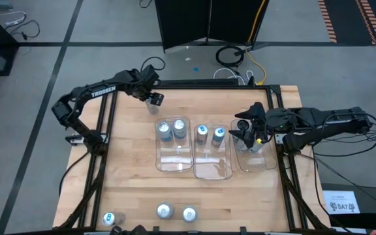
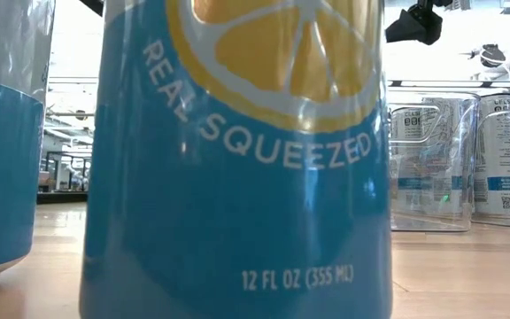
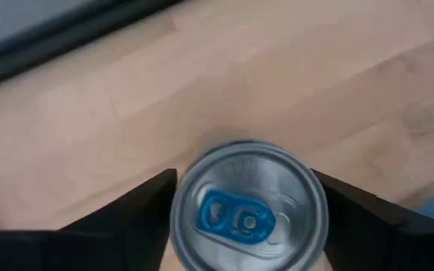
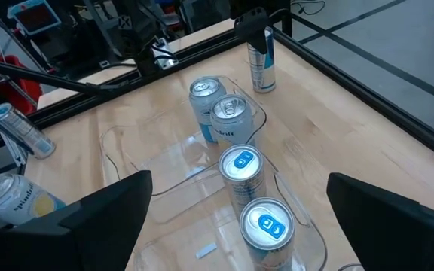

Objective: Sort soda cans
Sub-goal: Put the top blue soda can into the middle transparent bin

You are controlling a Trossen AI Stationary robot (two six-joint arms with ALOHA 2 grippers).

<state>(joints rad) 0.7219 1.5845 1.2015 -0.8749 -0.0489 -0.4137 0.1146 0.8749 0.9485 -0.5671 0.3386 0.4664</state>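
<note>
Left end effector (image 3: 247, 218) straddling a blue-tabbed soda can (image 1: 154, 100) at counter's (image 1: 136, 163) far left, fingers gripping both sides; best centred, squeezed squarely; right end effector (image 4: 232, 218) wide above trays (image 1: 213, 171).

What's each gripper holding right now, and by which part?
Left gripper grips a soda can near its top. Right gripper, open above the trays, holds nothing.

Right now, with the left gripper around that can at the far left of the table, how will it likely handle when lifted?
The can stands upright between the left gripper's fingers, so a side squeeze should hold it. Its smooth round wall may slip or turn. The tab looks unopened, so it is probably full, heavy for its size, and rigid.
</note>
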